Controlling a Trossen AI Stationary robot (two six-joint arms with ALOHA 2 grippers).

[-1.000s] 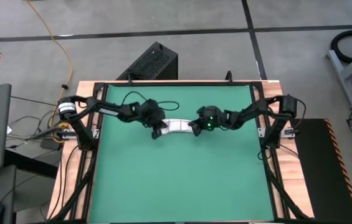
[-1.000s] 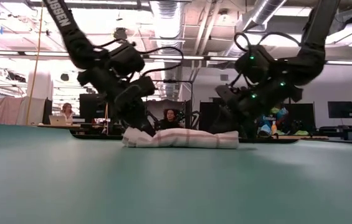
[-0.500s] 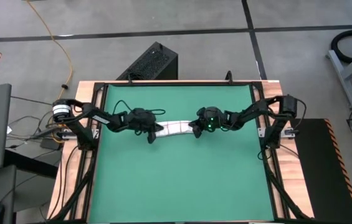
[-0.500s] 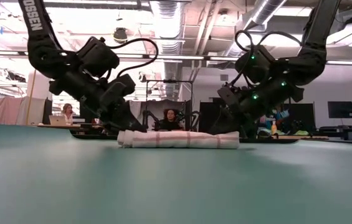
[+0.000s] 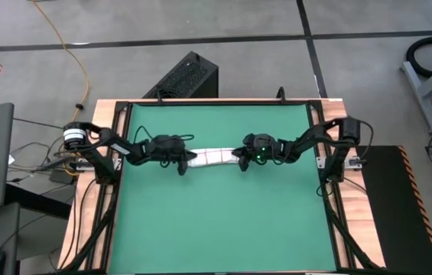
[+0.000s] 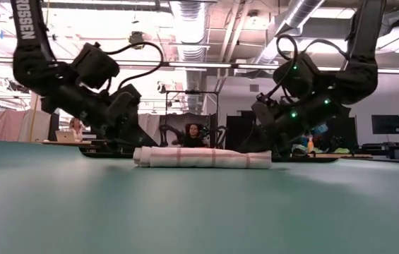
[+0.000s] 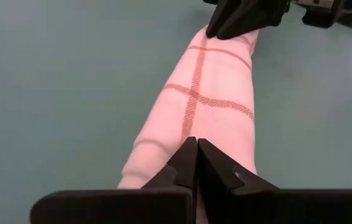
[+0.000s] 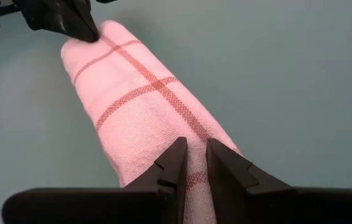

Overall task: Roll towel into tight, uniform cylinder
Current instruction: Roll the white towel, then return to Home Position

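We see the towel [image 5: 214, 156] lying rolled into a short cylinder on the green mat [image 5: 223, 221], in the far half of the table and about midway between its two sides, with its length running from side to side. From table height the roll [image 6: 203, 157] looks low and fairly even, its red lines showing as bands around it. The left gripper [image 5: 184, 163] sits at the roll's left end, and in its own wrist view we find its fingers [image 7: 185, 165] pressed together with their tips right at the cloth [image 7: 207, 99]. The right gripper [image 5: 240, 160] sits at the opposite end; in its wrist view its fingers [image 8: 174, 163] are only slightly apart, with a narrow gap between them, over the end of the roll [image 8: 144, 99]
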